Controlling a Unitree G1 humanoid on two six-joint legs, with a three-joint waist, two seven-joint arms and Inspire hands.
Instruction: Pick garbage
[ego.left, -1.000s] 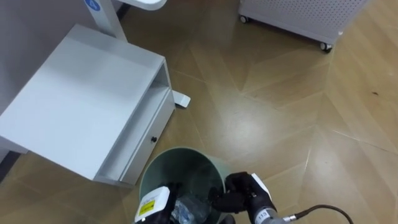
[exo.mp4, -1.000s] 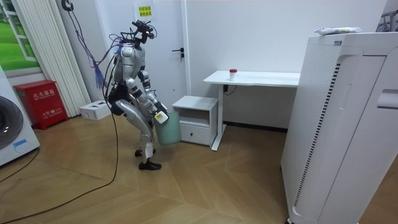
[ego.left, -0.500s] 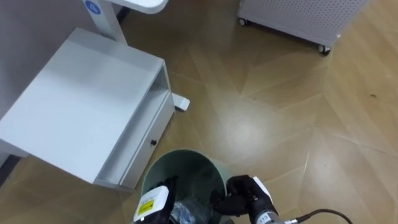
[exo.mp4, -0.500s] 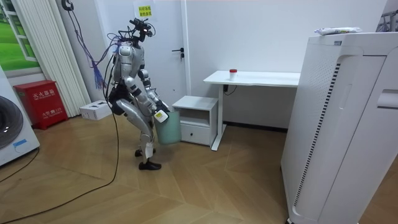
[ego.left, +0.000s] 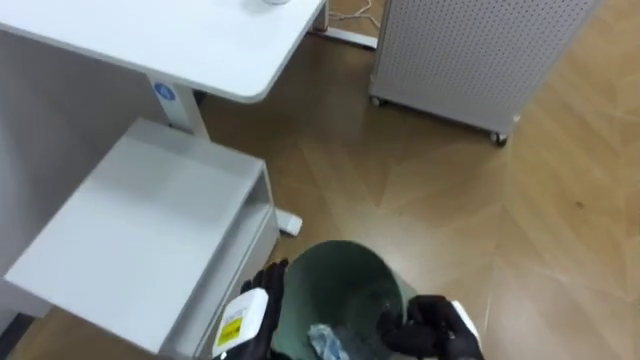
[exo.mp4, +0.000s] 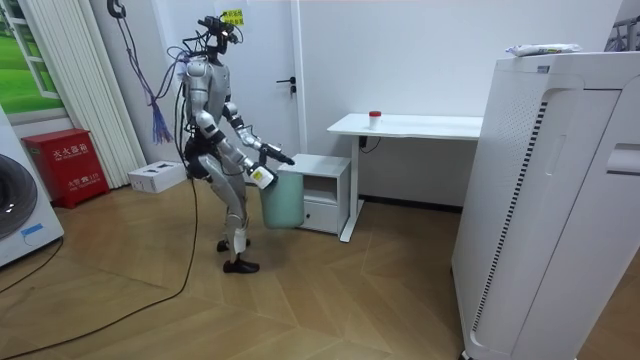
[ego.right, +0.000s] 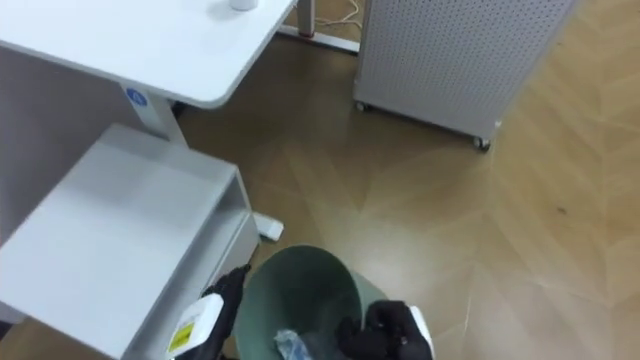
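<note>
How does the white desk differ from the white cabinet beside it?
The desk stands taller; the cabinet is low, by the green bin. The desk carries a small red object; the cabinet has an open shelf over a drawer. Both are white.

I count one green bin (ego.left: 350, 268); one crumpled wrapper (ego.left: 325, 342) inside; one white desk (ego.left: 180, 40); one low cabinet (ego.left: 140, 230); one perforated wheeled unit (ego.left: 470, 55).
</note>
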